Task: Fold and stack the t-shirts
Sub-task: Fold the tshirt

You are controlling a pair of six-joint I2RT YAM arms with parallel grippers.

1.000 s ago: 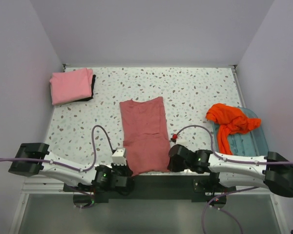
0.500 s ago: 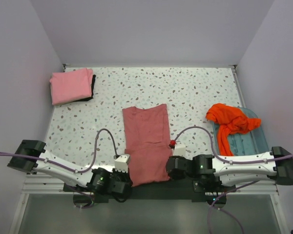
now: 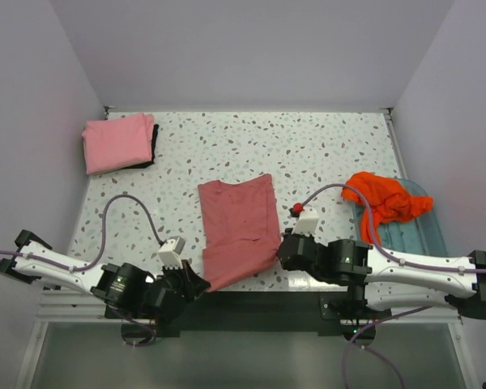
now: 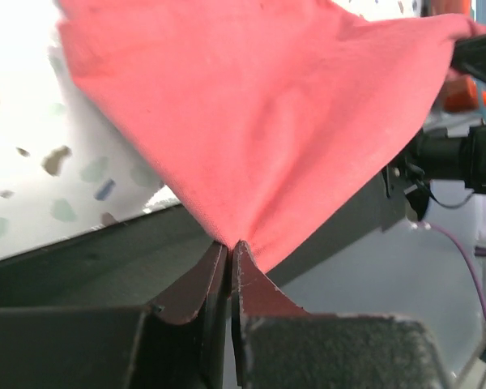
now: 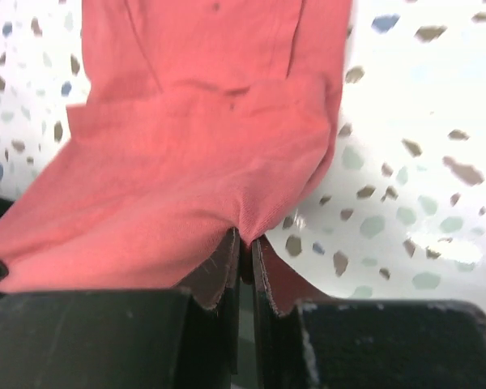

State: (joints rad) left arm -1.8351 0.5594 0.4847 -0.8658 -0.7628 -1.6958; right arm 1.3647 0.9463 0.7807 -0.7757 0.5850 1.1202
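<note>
the rose-red shirt [image 3: 239, 223] lies in the middle of the speckled table [image 3: 324, 146], running lengthwise from far to near. its far part rests flat on the top. its near end is raised and stretched between the 2 arms.

the left gripper [image 4: 229, 245] is clenched on the near left corner of this shirt. in the left wrist view its 2 fingers stand pressed together and the cloth fans out upward from the pinch. that corner hangs at the front edge of the table, off the surface.

the right gripper [image 5: 245, 241] is clenched on the near right corner in the same way, with a fold of cloth caught between its closed fingers, well above the table.

from above, the right pinch sits farther in than the left one, so the near hem runs on a slant from right to left toward the front.

the pink shirt [image 3: 117, 143] lies folded in the far left corner, on top of a dark cloth [image 3: 155, 144] whose edge shows at its right side. the orange shirt [image 3: 385, 198] sits crumpled on the far end of the pale blue tray [image 3: 421, 239] at the right side of the table, with 1 part trailing down into the tray. both are well apart from the rose-red shirt.
</note>
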